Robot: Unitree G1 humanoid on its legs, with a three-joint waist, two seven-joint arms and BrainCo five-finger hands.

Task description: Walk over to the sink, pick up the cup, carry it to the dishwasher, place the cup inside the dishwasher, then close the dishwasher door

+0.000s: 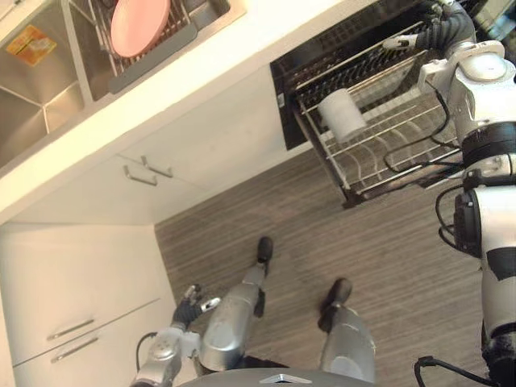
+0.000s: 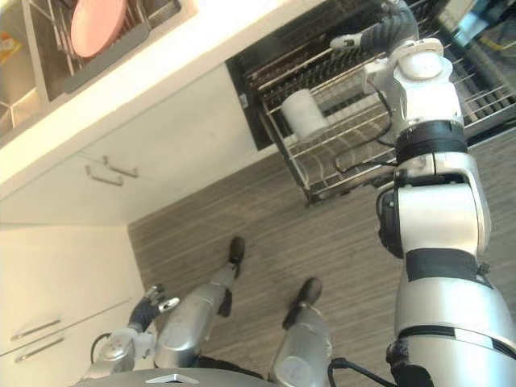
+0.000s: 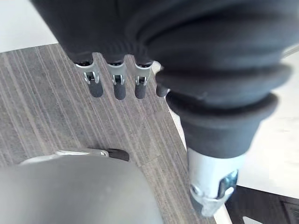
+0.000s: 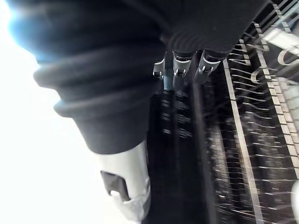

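**Q:** Item one, the right hand?
**A:** My right hand: fingers straight and loose, holding nothing, at the back of the pulled-out rack.

**Q:** Item two, the cup?
**A:** Cup: white, lying on its side in the rack, at seven o'clock from that hand and apart from it.

**Q:** Handling?
**A:** I judge it best to lift clear of the wires first, then push the rack in with flat fingers before closing the door. Left hand: loose, idle at seven o'clock.

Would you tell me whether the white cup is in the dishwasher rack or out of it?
In: the white cylindrical cup sits on the pulled-out wire dishwasher rack, apart from the right hand.
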